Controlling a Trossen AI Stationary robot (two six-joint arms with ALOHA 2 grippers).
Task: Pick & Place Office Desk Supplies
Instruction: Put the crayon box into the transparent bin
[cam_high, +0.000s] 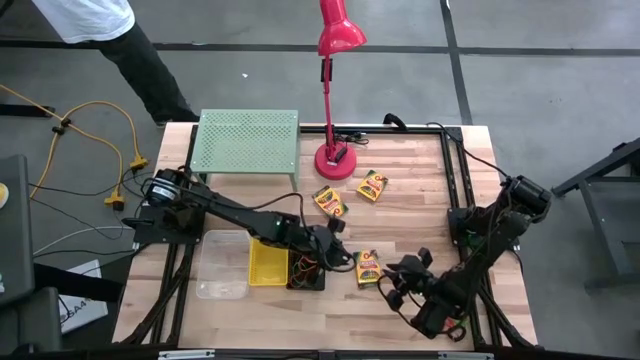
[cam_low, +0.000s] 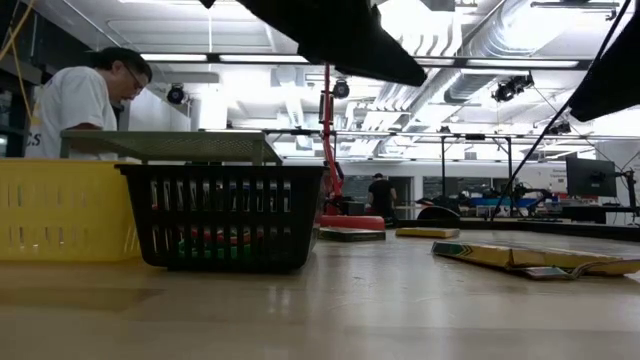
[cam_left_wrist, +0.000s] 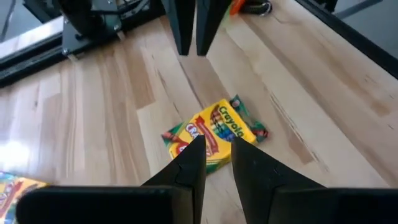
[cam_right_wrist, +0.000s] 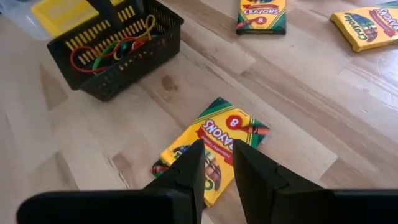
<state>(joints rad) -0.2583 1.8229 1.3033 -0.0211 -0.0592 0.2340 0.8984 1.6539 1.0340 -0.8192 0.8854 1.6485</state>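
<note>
Crayon box (cam_right_wrist: 211, 146): yellow, green-ended, red "Crayons" print, flat on the table at lower centre of the high view. Left gripper (cam_left_wrist: 217, 152) and right gripper (cam_right_wrist: 216, 163): fingers narrowly apart, empty.

The bench (cam_right_wrist: 323, 118) is showing pale, smooth wood; the crayon box (cam_right_wrist: 211, 146) is looking like glossy printed cardboard, the black-mesh bin (cam_right_wrist: 115, 59) matt plastic.

Bare wood flanks the near crayon box (cam_high: 367, 268), though the black mesh bin (cam_high: 305, 271) crowds one side.
</note>
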